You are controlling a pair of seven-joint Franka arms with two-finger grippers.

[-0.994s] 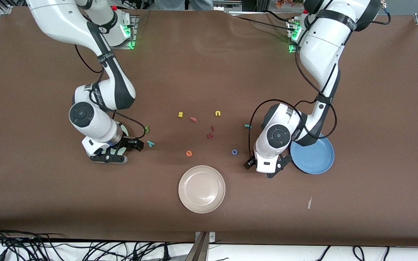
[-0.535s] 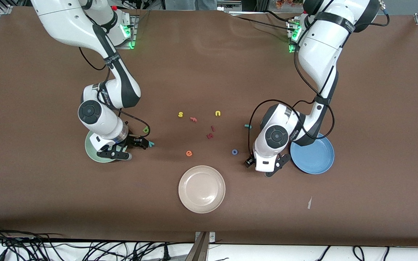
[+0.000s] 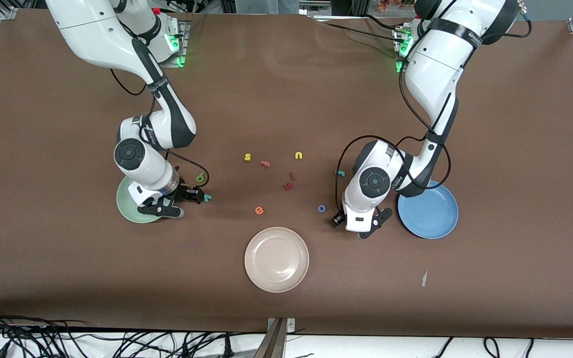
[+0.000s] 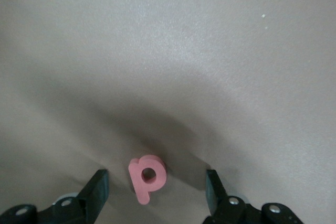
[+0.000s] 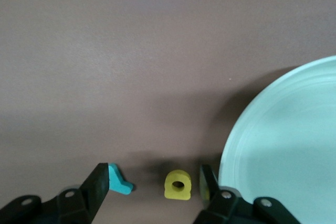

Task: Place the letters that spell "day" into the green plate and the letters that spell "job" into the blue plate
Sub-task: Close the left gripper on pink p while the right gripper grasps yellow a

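Three plates [image 3: 276,286], ten visible foam letters [image 3: 259,211]

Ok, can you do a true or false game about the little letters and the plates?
1. The round beige plate holds no letters. True.
2. The small blue foam ring o lies in the round blue plate. False: it lies on the brown table, apart from that plate.
3. The left gripper has its open fingers on either side of the salmon-pink foam b. True.
4. The yellow foam a sits in the round pale green plate. False: it is on the table beside that plate, between the right gripper's open fingers.
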